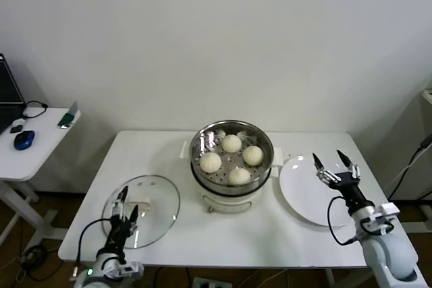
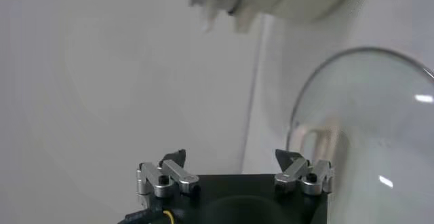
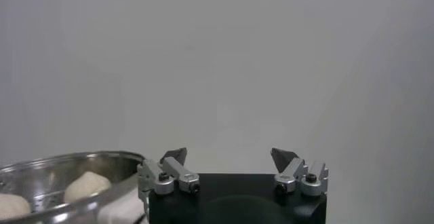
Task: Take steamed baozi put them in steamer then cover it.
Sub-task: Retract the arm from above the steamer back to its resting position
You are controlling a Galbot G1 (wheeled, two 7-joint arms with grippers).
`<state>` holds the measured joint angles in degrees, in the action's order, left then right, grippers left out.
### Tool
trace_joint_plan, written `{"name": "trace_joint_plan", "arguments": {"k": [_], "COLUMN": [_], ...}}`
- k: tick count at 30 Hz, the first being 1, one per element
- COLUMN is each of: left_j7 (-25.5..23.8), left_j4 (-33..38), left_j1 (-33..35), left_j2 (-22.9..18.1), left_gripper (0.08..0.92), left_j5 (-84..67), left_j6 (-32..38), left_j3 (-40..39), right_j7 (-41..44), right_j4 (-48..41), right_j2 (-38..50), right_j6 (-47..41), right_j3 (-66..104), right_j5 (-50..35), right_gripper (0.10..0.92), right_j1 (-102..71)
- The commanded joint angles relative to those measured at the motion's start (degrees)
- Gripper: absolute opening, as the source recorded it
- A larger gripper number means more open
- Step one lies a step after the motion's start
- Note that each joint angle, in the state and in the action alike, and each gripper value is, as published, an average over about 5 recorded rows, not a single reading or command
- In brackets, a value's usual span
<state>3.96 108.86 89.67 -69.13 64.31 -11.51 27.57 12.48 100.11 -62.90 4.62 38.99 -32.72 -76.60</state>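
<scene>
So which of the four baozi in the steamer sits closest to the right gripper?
The baozi on the steamer's plate-facing side; the other three lie farther back, farther left or toward the front edge, all farther from the right gripper.

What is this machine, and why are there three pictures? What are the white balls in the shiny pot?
It is a robot with two arms. The big picture is from a camera on its head; the other two are from its wrists. The balls are steamed baozi, four buns sitting in a steamer on a white table. The glass cover lies beside it, near the left pincer. The right pincer hangs open over an empty white plate. Both pincers hold nothing.
</scene>
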Motion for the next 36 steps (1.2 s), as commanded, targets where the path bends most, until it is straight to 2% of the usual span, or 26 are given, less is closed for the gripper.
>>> {"name": "trace_joint_plan", "arguments": {"k": [1,25,36], "left_j7": [1.6,5.8,6.1], "left_j4": [-10.6,-20.8,-23.1], "left_j1": [-3.9,-15.4,-17.4], "left_j2": [0.2,-1.1,-0.8], "left_gripper": [0.823,0.823,0.811], "left_j5": [13.6,12.4,10.9], "left_j6": [-0.9,-0.1,1.1], "left_j3": [-3.1,-4.5,-4.8], "right_j7": [-0.4,1.2,1.5], "right_j4": [0.9,-1.8,-2.7], "right_j2": [-5.6,-6.9,-8.1], "right_j6": [0.7,2.9,3.4], "right_j3": [6.7,8.7,8.1], "right_j5": [1.8,5.2,7.6], "right_gripper": [0.823,0.823,0.823], "right_j1": [-6.9,-7.5,-6.6]}}
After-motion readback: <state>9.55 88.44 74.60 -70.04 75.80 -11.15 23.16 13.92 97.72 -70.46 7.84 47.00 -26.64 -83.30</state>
